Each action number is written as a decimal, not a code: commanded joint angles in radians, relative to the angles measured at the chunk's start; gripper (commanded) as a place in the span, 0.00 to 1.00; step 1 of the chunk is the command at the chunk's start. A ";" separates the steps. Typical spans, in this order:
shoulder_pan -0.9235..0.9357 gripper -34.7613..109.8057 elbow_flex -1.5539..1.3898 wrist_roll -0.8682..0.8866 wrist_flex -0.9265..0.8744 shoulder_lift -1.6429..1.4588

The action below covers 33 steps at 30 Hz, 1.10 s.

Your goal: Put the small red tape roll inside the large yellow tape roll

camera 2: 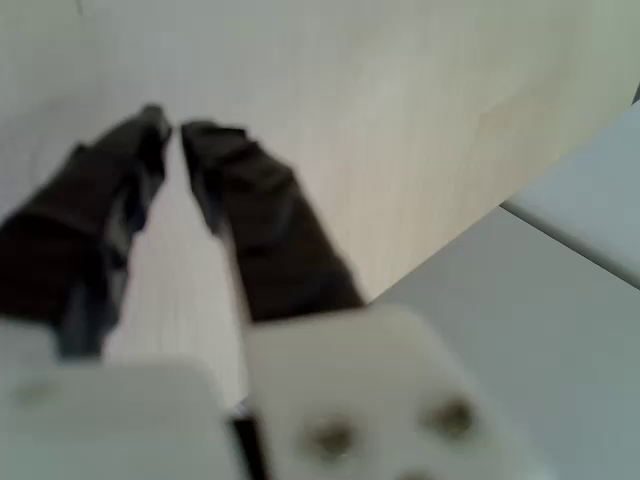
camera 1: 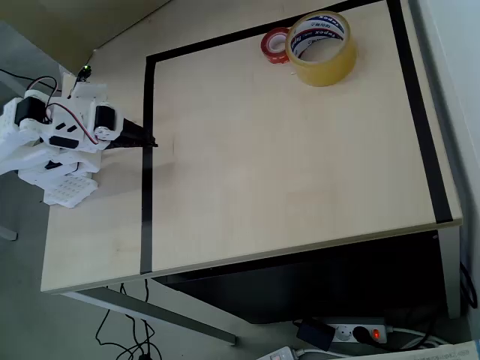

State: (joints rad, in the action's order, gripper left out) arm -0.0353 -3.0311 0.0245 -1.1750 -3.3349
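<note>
Overhead and wrist views, start of the reach. I have the gripper (camera 1: 150, 141) at the left side of the table (camera 1: 285, 172) in the overhead view, its dark fingers (camera 2: 235, 190) lying over the black tape border (camera 1: 147, 187). In the wrist view the fingertips stand nearly together with a thin gap between them and nothing held, so I read the gripper as closed on nothing. The small red tape roll (camera 1: 274, 45) lies flat at the far edge of the table, touching the left flank of the large yellow tape roll (camera 1: 321, 48), which also lies flat with its white printed core facing up. Both rolls are well apart from the gripper. I judge that no step is yet done: the approach is in hand. The next move calls for me to swing the arm (camera 1: 67, 131) across the table, spread the fingers and come down over the red roll's wall without nudging the yellow one.
</note>
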 commanded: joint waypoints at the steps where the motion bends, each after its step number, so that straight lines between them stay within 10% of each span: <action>1: -0.095 0.24 -0.069 -0.025 -0.038 -0.002; 13: 0.066 0.24 0.130 0.038 0.000 0.021; 25: -0.132 0.24 0.721 0.029 0.026 0.693; 33: -0.215 0.24 1.066 -0.327 -0.048 1.058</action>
State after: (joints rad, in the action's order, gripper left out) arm -0.1994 -2.1506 -0.1718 -1.2057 -2.3700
